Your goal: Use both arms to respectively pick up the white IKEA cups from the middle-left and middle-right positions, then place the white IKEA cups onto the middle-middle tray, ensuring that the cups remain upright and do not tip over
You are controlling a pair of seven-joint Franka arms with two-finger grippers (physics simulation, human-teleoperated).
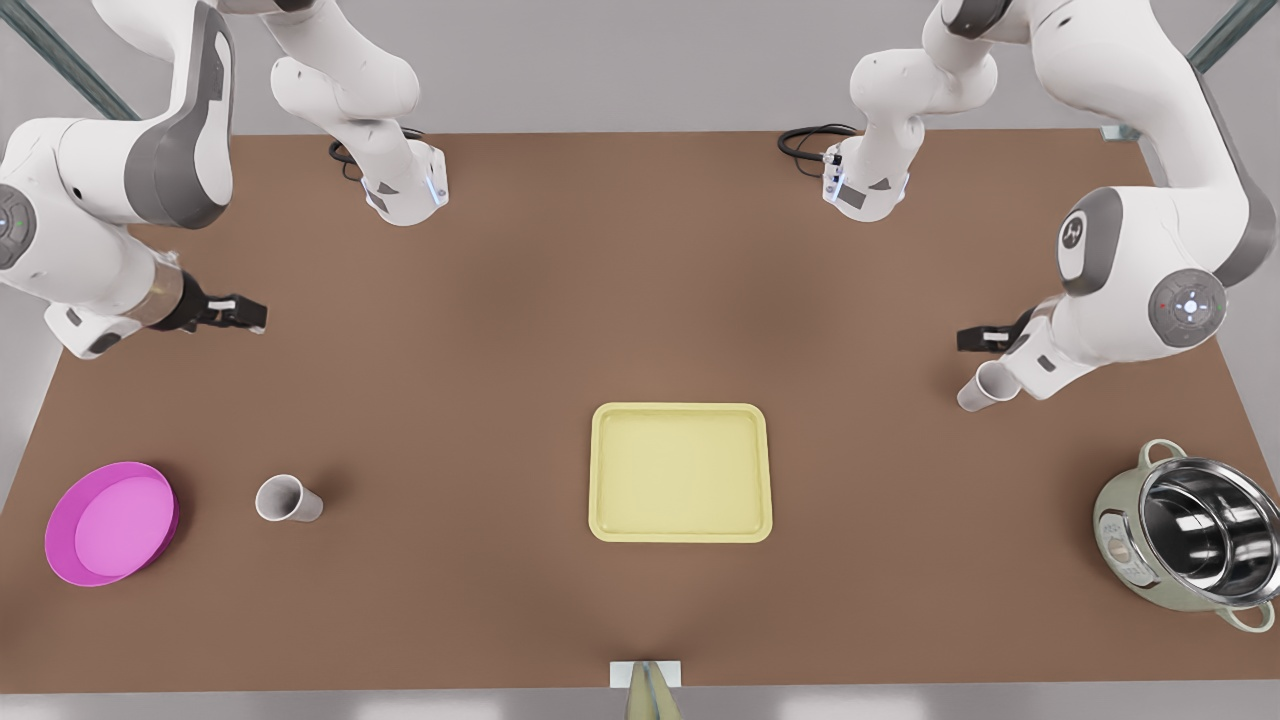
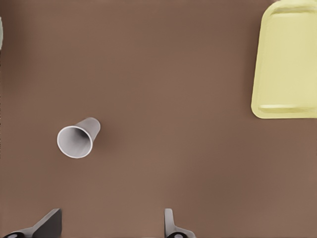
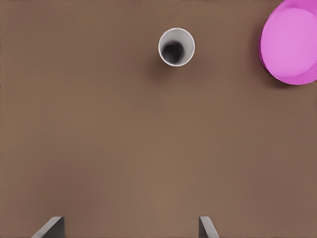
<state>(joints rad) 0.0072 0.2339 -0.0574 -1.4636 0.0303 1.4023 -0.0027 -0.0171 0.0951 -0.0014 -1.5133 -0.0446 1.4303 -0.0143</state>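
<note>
Two white cups wait on the brown table (image 1: 500, 300); neither is lifted, so both picks and both placements remain. Nearest, the plate-side cup (image 1: 288, 498) stands mouth-up just beside the glossy round magenta plate (image 1: 110, 525), well apart from the flat, pale-yellow, round-cornered tray (image 1: 680, 410), which carries nothing. The shiny steel pot (image 1: 1190, 545) sits at the front view's right. Farther back, the pot-side cup (image 1: 985, 385), smooth and tapered, stands just beside the left gripper (image 1: 975, 338), fingers spread and empty. The right gripper (image 1: 235, 313) hangs apart from its cup, likewise spread.
</note>
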